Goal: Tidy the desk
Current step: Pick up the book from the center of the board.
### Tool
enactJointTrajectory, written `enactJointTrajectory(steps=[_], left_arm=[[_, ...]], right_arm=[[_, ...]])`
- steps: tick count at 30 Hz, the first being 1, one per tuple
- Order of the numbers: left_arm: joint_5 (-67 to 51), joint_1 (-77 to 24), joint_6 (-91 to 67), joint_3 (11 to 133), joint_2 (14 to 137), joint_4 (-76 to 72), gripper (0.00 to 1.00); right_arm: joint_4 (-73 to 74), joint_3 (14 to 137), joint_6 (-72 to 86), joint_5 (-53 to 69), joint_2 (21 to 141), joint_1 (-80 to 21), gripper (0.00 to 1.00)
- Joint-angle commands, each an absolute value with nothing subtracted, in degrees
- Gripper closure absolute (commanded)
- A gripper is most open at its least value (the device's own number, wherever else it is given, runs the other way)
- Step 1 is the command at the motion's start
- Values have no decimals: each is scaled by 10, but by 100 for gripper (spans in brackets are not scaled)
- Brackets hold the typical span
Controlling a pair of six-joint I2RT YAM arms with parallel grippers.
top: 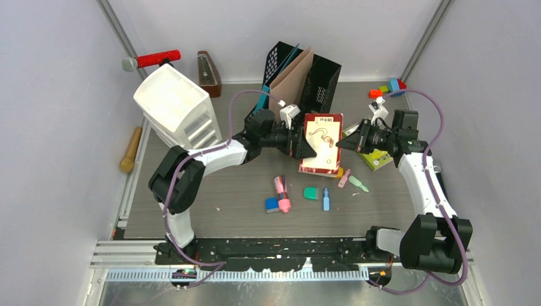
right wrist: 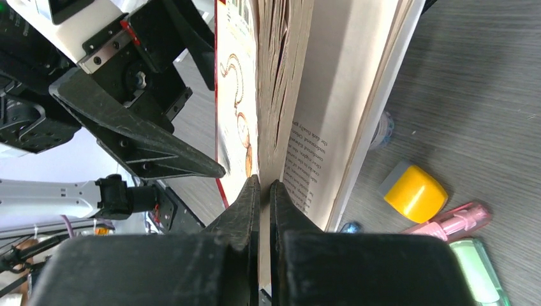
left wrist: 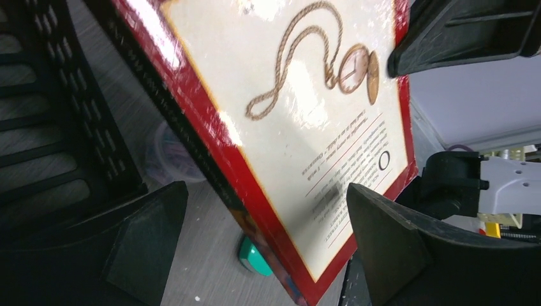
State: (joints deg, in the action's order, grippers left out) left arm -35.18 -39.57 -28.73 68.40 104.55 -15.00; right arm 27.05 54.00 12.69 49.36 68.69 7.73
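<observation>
Two small items, a pink marker and a green eraser, lay on the desk, nearer than the red-bordered book. The book hung tilted above the desk's middle: right gripper clamped shut on its edge, left gripper with jaws wide apart, flanking its cover. Beyond the book stood black file racks

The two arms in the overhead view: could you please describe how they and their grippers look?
The left arm and right arm share white links, bulky black joints and a looping purple cable each. The left gripper and right gripper have matte black, wedge-shaped fingers.
</observation>
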Motion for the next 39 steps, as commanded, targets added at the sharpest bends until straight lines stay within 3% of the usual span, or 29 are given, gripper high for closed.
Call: enactJointTrajectory(steps=[1,4,9,12,15,18,22,24,31,34,39], left_arm=[[-414,-394,-350,676,1054,-263,1],[-445,-394,-392,668,1065,-309,10],[-483,-394,-461,667,1084,-364,39],[-495,-394,-467,670,1084,-371,72],[-503,-393,-458,668,1069,-365,98],[-504,-392,-397,667,1033,-304,100],[-470,-393,-216,677,959,-101,100],[-424,-393,-122,690,927,6,100],[-254,-414,118,725,820,242,100],[-175,-436,206,748,790,328,100],[-80,-468,306,759,758,405,100]], right_arm=[[229,534,135,548,663,78,100],[224,527,137,557,661,78,100],[213,522,141,561,657,78,100],[208,518,144,555,652,78,100],[217,520,134,537,646,78,94],[242,534,110,508,633,78,66],[282,553,66,445,608,78,34],[291,559,49,424,592,78,27],[322,602,-5,445,566,68,19],[417,662,-82,430,583,11,17],[425,698,-113,396,578,-109,13]])
